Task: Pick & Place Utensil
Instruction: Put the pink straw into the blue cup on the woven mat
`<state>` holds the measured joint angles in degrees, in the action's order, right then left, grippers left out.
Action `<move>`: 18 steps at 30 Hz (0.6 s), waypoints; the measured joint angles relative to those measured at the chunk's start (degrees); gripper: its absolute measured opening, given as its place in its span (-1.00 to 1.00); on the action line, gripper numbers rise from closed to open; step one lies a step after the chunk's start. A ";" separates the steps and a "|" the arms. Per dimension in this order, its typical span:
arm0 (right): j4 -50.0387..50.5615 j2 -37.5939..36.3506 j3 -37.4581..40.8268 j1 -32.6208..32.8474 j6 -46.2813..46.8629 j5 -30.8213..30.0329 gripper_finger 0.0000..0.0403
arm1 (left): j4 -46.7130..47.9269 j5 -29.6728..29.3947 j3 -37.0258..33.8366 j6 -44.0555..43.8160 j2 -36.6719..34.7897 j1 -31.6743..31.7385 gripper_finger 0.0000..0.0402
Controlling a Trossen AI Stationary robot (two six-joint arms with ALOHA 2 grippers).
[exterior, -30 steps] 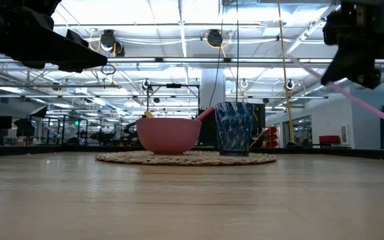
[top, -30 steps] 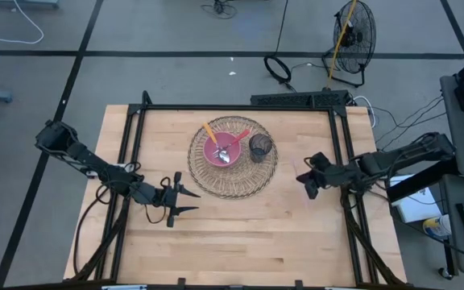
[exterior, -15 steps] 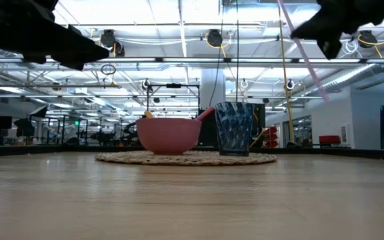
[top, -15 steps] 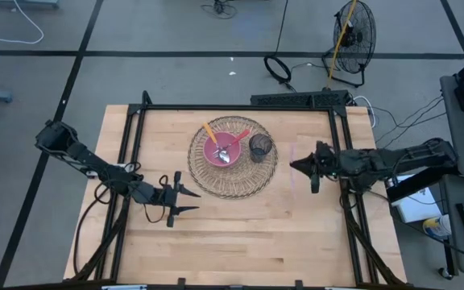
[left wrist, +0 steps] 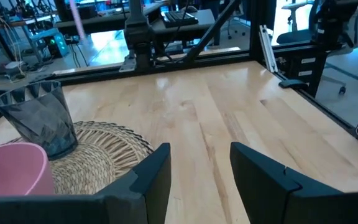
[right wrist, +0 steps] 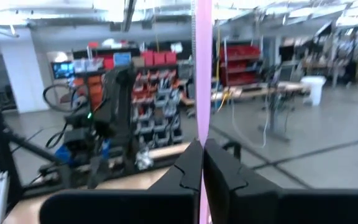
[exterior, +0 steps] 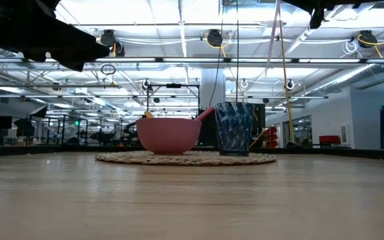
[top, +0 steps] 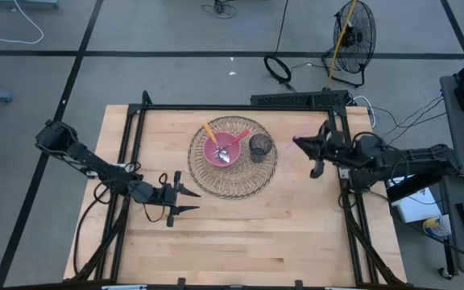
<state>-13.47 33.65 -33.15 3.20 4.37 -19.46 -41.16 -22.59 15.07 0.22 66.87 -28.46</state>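
My right gripper (top: 312, 153) hangs above the table's right side, to the right of the woven mat (top: 232, 157), and is shut on a thin pink utensil (right wrist: 202, 68). On the mat stand a pink bowl (top: 222, 149), which holds two utensils with coloured handles, and a dark glass cup (top: 260, 147). The low view shows the bowl (exterior: 169, 135) and the cup (exterior: 234, 128) side by side, and the pink utensil (exterior: 272, 33) high above them. My left gripper (left wrist: 197, 168) is open just left of the mat, above the table, with nothing between its fingers. My right gripper pinches the pink utensil's shaft (right wrist: 202, 134) between its two fingers. The fingers lie across the shaft and point toward the table's left side. The utensil stands nearly upright, a long part rising above the fingers, lifted well clear of the table.
A black frame (top: 240, 107) runs along the table's far edge and down both sides. The near half of the wooden table (top: 240, 242) is bare. A fan (top: 353, 32) and cables lie on the floor beyond the far edge.
My right gripper has risen and gone toward the table's far edge, turning as it went, and it has stayed shut on the pink utensil. The utensil, which slanted downward a second ago, has swung to nearly upright and sits higher.
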 joint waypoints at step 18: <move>-9.78 3.06 -1.94 -6.85 -7.23 0.24 -1.00 | -4.13 -0.06 0.00 0.78 0.00 0.00 -0.15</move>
<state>-23.25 36.71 -35.08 -3.66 -2.86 -19.22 -45.29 -22.65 15.07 0.99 66.87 -28.46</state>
